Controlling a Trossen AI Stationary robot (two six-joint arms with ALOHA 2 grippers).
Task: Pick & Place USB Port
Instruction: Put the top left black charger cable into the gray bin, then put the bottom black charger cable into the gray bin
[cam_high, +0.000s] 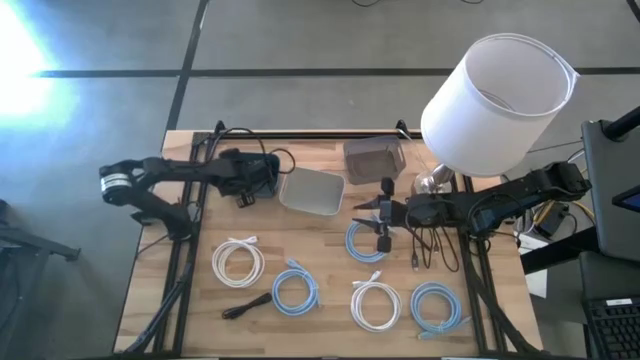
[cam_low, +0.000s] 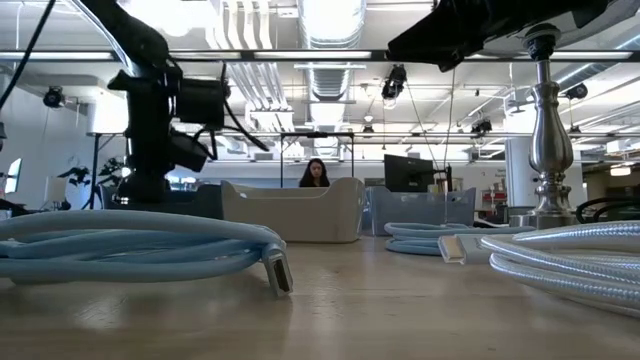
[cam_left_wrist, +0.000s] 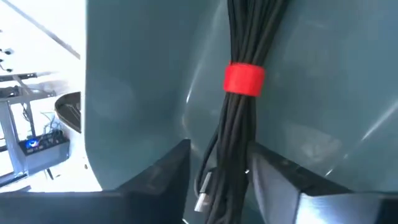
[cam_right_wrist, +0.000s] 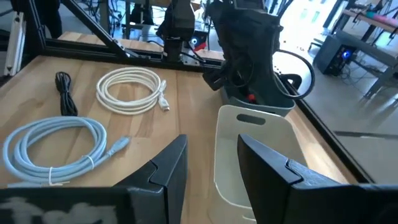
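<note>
My left gripper (cam_high: 252, 182) points down into a blue-grey bin (cam_right_wrist: 264, 104) at the table's far left and is opening around a black USB cable bundle (cam_left_wrist: 239, 124) bound by a red tie (cam_left_wrist: 244, 79). The tie also shows in the right wrist view, red tie (cam_right_wrist: 250, 96). My right gripper (cam_high: 384, 215) hovers open above a light blue cable coil (cam_high: 364, 241), touching nothing; its open fingers frame the white bin (cam_right_wrist: 249, 155) in the right wrist view. My left gripper is letting go of the black bundle between its two fingers, a short way from the red tie, near the end where a silver USB plug (cam_left_wrist: 202, 200) sticks out. The fingers come from above, pointing down. The bundle runs away from the fingers into the bin.
A white bin (cam_high: 312, 191) and a grey bin (cam_high: 373, 158) stand mid-table at the far side. White coils (cam_high: 238, 262) (cam_high: 375, 305), blue coils (cam_high: 295, 290) (cam_high: 438, 308) and black cables (cam_high: 245, 305) (cam_high: 430, 245) lie along the near half. A lamp with a white shade (cam_high: 495, 100) stands far right.
</note>
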